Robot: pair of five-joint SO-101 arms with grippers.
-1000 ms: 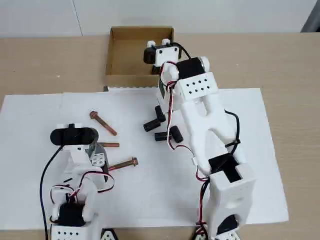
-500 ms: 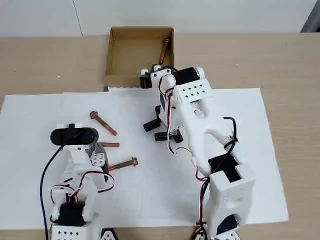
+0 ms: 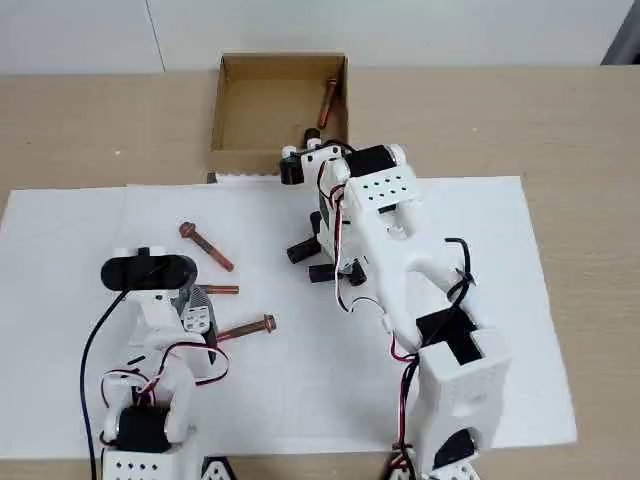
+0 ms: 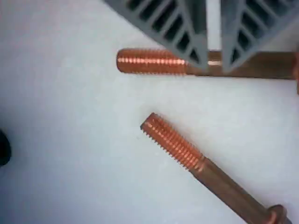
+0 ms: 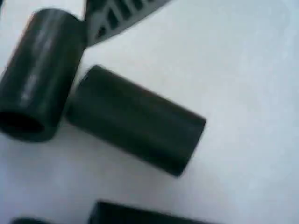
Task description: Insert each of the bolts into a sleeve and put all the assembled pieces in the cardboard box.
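**A:** Where is the cardboard box [image 3: 225, 112]?

**B:** At the far side of the table [image 3: 580, 120], just beyond the white paper [image 3: 60, 230]. One bolt [image 3: 328, 98] lies inside along the box's right wall. Its near end is inside a black sleeve.

**A:** And the other bolts?

**B:** Three lie bare on the left half of the paper, apart from the sleeves. The far bolt [image 3: 206, 246] lies tilted, with its head at the far-left end. The middle bolt [image 3: 220, 290] runs left to right. The near bolt [image 3: 246, 326] has its head to the right.

**A:** Is the left gripper [image 4: 213, 51] holding anything?

**B:** No. Its fingers [image 4: 173, 23] are drawn to a narrow slit, right over the middle bolt's shank, which runs crosswise beneath the tips and is not clamped between them.

**A:** And the sleeves?

**B:** The other black sleeves [image 3: 303, 250] are clustered mid-paper, on the near side of the box, around the right gripper [image 3: 323, 212]. In the right wrist view, a lying sleeve [image 5: 135, 123] sits just beside an end-on sleeve [image 5: 39, 74] with its bore showing.

**A:** Is the right gripper wide or narrow?

**B:** I cannot tell — the arm covers it from above.
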